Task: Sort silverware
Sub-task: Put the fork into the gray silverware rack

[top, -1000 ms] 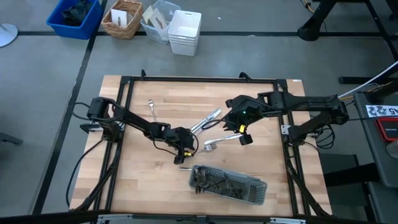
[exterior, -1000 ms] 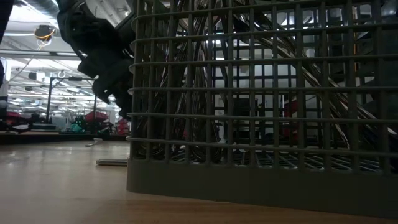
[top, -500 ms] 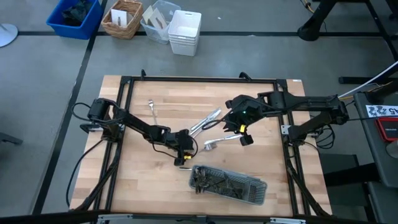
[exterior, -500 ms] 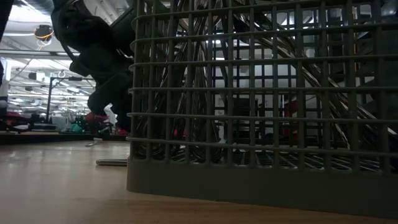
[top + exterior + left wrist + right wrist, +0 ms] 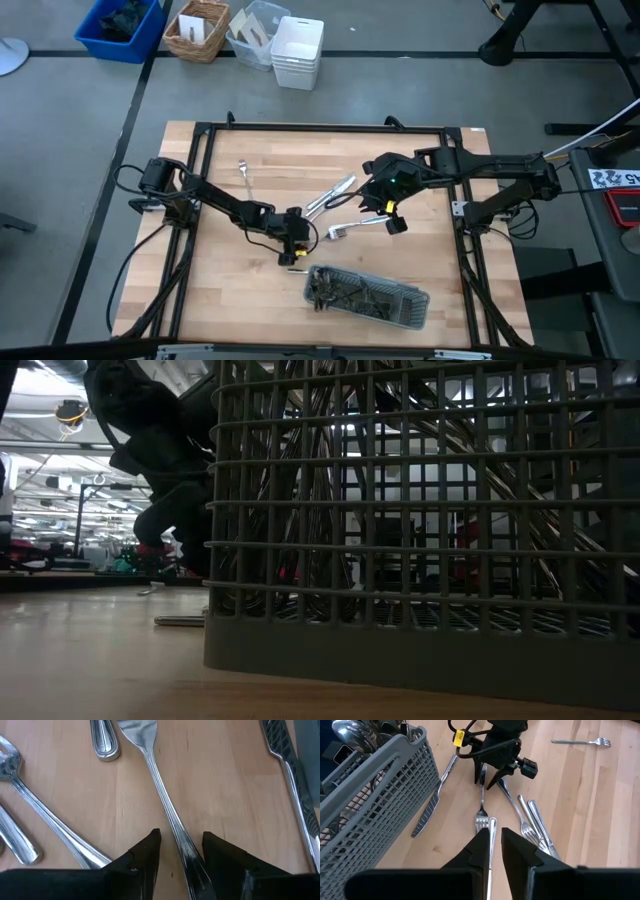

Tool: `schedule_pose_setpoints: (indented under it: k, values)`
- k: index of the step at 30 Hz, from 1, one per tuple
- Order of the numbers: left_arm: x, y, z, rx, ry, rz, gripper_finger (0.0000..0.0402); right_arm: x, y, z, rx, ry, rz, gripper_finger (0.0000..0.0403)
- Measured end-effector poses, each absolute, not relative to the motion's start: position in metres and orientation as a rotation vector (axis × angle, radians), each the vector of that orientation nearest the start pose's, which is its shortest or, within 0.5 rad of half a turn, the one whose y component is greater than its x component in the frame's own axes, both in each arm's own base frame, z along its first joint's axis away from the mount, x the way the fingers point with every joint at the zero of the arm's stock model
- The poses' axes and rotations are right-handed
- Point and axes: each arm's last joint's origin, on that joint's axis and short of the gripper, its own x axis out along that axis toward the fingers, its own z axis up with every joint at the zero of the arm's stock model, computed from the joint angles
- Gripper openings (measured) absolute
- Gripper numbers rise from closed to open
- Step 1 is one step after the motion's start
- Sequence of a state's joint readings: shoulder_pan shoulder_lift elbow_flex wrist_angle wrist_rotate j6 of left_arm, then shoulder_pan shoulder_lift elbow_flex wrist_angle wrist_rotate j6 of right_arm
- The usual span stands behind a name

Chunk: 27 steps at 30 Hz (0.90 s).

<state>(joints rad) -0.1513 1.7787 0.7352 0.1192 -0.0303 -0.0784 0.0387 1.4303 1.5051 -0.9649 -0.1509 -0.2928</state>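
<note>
Silverware lies loose on the wooden table. A fork lies flat, and my left gripper stands open over its handle, one finger on either side without touching it; the right wrist view shows that gripper and the fork too. Above the table's middle, my right gripper is nearly shut and empty. The grey mesh tray near the front edge holds several pieces. My right gripper holds nothing; a slim silver piece is seen between its two fingers. The rounded end of its handle shows past the fingertips. The fingers slant downward toward the table's left, well above the piece. The piece lies on the table.
A knife lies beside the tray's wall. More pieces lie bunched mid-table, and a lone fork lies toward the far left. Bins stand on the floor beyond the far edge.
My left gripper has tipped further downward over the fork's handle and stays open.
</note>
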Motion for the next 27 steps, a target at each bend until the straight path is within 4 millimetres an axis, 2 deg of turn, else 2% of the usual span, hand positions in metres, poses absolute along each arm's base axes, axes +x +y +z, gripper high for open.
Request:
schedule_pose_setpoints:
  k: [4, 12, 27]
  values:
    - [0.3040, -0.0451, 0.1023, 0.011, 0.929, -0.074, 0.0116, 0.2831, 0.0153, 0.3681, -0.222, 0.857, 0.306, 0.0050]
    - [0.3028, -0.0446, 0.1011, 0.005, 0.940, -0.066, 0.0035, 0.2831, 0.0153, 0.3681, -0.222, 0.857, 0.306, 0.0050]
    - [0.3076, -0.0454, 0.1075, -0.025, 0.912, -0.065, 0.0031, 0.2831, 0.0153, 0.3681, -0.222, 0.858, 0.306, 0.0050]
